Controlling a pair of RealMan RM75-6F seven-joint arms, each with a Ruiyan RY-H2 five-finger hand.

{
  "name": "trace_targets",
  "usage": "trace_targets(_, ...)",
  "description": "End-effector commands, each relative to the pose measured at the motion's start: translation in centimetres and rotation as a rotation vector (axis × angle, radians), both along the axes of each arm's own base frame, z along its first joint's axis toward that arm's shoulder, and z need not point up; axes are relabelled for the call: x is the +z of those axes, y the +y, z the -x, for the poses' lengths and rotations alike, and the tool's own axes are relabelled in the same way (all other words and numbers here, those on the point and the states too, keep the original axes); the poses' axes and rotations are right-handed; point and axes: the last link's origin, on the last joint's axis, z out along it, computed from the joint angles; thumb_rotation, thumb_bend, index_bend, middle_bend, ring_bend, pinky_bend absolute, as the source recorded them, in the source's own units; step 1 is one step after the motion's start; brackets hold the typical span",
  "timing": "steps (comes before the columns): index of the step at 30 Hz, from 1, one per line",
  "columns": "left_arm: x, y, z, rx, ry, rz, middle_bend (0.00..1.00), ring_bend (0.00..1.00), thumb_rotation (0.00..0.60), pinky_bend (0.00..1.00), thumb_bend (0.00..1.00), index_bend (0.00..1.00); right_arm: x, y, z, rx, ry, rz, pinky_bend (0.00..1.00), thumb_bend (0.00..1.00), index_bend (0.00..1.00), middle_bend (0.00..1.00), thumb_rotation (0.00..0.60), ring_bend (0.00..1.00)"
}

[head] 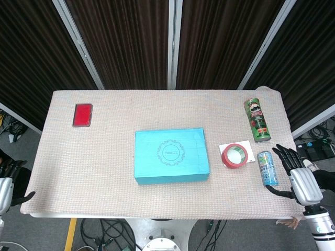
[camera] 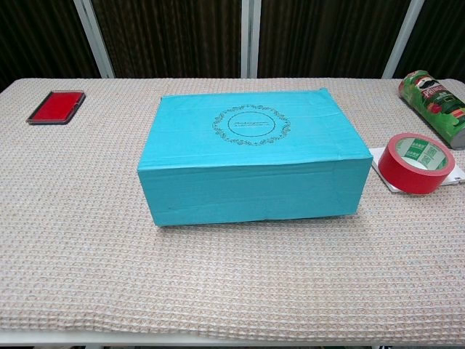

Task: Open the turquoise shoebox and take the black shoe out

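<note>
Head view crops the left hand (head: 6, 180) at the frame edge, so its state is unclear. Right hand (head: 298, 178) hangs released beside the blue can (head: 267, 167). Mid-table, the shoebox (head: 171, 156) lies closed, long axis left-right, hiding any shoe.

My worktop (head: 94, 172) wears a beige waffle-weave cloth. On it I see the closed turquoise box (head: 171, 156) mid-table, a red case (head: 82, 114) at far left, red tape (head: 234, 155) on a white card (head: 227, 148) right of the box, a green tube (head: 256, 120) lying down, and a blue can (head: 267, 168).
</note>
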Motion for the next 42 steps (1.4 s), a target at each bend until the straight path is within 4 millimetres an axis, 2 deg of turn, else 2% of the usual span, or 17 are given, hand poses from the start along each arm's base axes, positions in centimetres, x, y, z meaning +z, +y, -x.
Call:
trace_targets(1,0.0,0.1,0.0,-0.001,0.004,-0.007,0.16,0.08,0.600,0.18,0.02,0.19,0.0,0.0,-0.1,0.002,0.000,0.000,0.00,0.03,0.00,0.00,0.600,0.00)
trace_targets(7,0.1,0.0,0.0,-0.022,0.031,-0.055,0.16,0.08,0.600,0.18,0.02,0.19,0.0,-0.1,-0.1,0.006,0.005,-0.002,0.00,0.03,0.00,0.00,0.600,0.00)
trace_targets(10,0.0,-0.1,0.0,-0.022,0.027,-0.054,0.16,0.08,0.600,0.18,0.02,0.19,-0.2,-0.8,-0.2,0.017,0.027,-0.020,0.00,0.03,0.00,0.00,0.600,0.00)
trace_targets(13,-0.2,-0.1,-0.1,-0.019,0.024,-0.046,0.16,0.08,0.600,0.18,0.02,0.19,-0.8,-2.8,-0.4,0.036,0.098,-0.042,0.00,0.03,0.00,0.00,0.600,0.00)
trace_targets(16,-0.3,-0.1,-0.2,-0.018,0.018,-0.042,0.16,0.08,0.600,0.18,0.02,0.19,-1.9,-5.5,-1.4,0.073,0.167,-0.064,0.00,0.04,0.00,0.00,0.600,0.00)
trace_targets(21,-0.4,-0.3,-0.1,-0.006,0.010,-0.042,0.16,0.08,0.600,0.18,0.02,0.19,-5.3,-10.1,-4.0,0.145,0.227,-0.118,0.00,0.03,0.00,0.00,0.600,0.00)
trace_targets(27,-0.4,-0.4,0.1,0.012,0.003,-0.037,0.16,0.08,0.600,0.18,0.02,0.19,-10.7,-13.0,-7.0,0.248,0.286,-0.183,0.00,0.00,0.00,0.00,0.600,0.00)
trace_targets(35,-0.3,-0.3,0.5,0.022,0.006,-0.031,0.16,0.08,0.600,0.18,0.02,0.19,-16.3,-13.3,-10.4,0.364,0.261,-0.220,0.00,0.00,0.00,0.00,0.600,0.00)
trace_targets(42,-0.5,-0.2,0.6,0.024,0.000,-0.023,0.16,0.08,0.600,0.18,0.02,0.19,-20.4,-11.6,-13.9,0.439,0.155,-0.281,0.00,0.00,0.00,0.00,0.600,0.00)
